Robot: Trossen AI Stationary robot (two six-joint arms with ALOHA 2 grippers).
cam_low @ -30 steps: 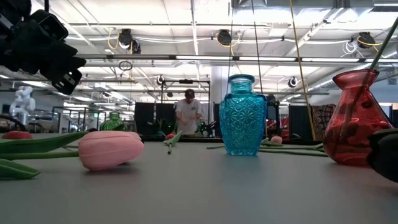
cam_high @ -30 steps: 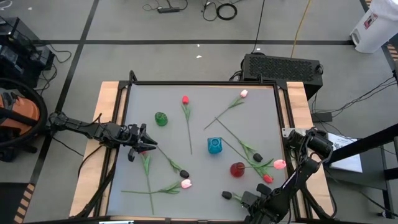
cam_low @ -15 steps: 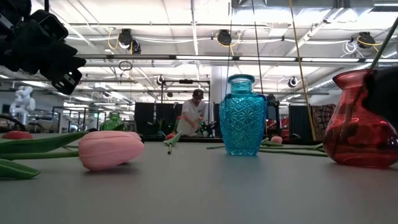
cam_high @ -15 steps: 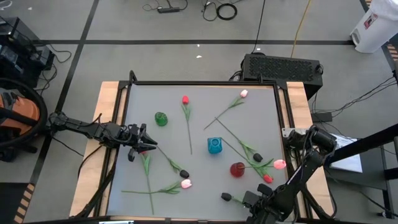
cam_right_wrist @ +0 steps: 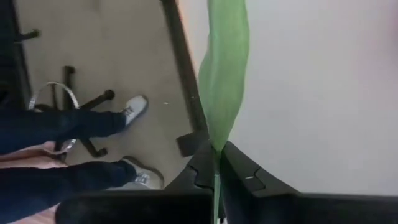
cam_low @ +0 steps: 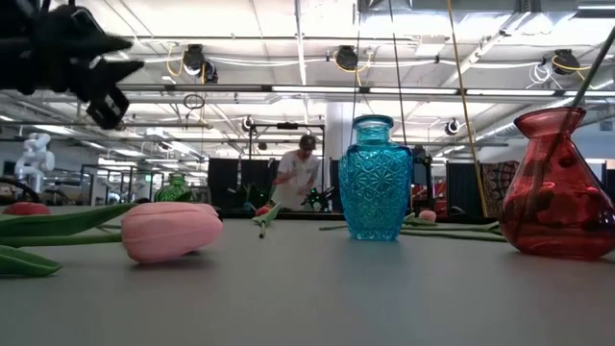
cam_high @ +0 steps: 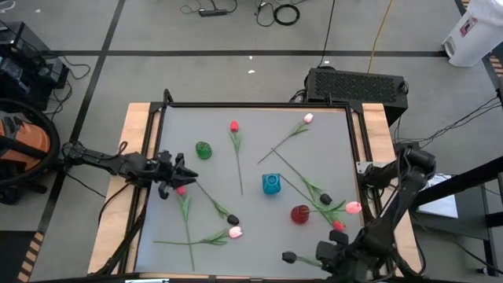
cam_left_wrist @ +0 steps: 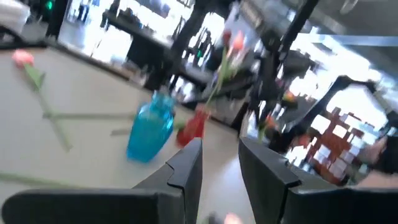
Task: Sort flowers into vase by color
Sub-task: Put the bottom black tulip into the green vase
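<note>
Artificial tulips lie scattered on the grey table (cam_high: pixel 330 134): red (cam_high: pixel 234 126), pink (cam_high: pixel 308 119), pink (cam_high: pixel 235 232), dark (cam_high: pixel 233 219) and others near the red vase (cam_high: pixel 300 214). A green vase (cam_high: pixel 203 149) and a blue vase (cam_high: pixel 271 184) stand upright. My left gripper (cam_high: pixel 174 181) is open by the table's left edge, just beside a red tulip head (cam_high: pixel 181 189). My right gripper (cam_high: pixel 324 255), at the near edge, is shut on a dark-headed tulip (cam_high: pixel 288 256). In the low view a thin stem (cam_low: pixel 581 72) sticks up out of the red vase (cam_low: pixel 553 187). My right gripper pinches the dark tulip's thin green stem (cam_right_wrist: pixel 216 182) between its two fingers. The stem runs forward out of the fingers, with a long green leaf (cam_right_wrist: pixel 224 74) ahead of them. The dark head (cam_high: pixel 288 256) points toward the table's left. Whether any part rests on the table does not show.
A raised dark frame (cam_high: pixel 357 141) rims the table. The three vases stand in the left, middle and right parts, with stems crossing between them. A person's legs and shoes (cam_right_wrist: pixel 74 130) show on the floor past the near edge; another person (cam_low: pixel 293 173) stands far behind the table.
My right gripper has risen out of the low view, carrying the dark tulip with it; its elbow has swung toward the right. My left gripper has risen slightly and tipped, uncovering the red tulip head.
</note>
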